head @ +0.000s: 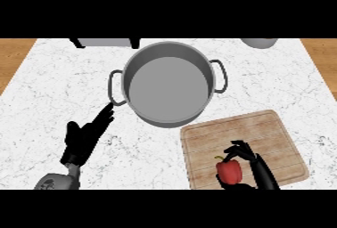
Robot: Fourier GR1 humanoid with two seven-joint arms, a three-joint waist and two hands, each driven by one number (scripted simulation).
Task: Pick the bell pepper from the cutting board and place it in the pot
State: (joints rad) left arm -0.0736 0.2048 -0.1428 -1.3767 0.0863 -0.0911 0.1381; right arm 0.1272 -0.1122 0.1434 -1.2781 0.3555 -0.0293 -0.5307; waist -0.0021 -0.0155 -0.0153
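Red bell pepper (228,172) upright near the wooden cutting board's (273,133) front edge, stem up | right hand (253,162) nearer, just right of it, fingers curled, seemingly touching, not clamped | left hand (89,133) straight-fingered on marble table (59,89) | steel pot (168,84) beyond, up-left.

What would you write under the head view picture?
Right hand curls beside the pepper on the board; pot waits.
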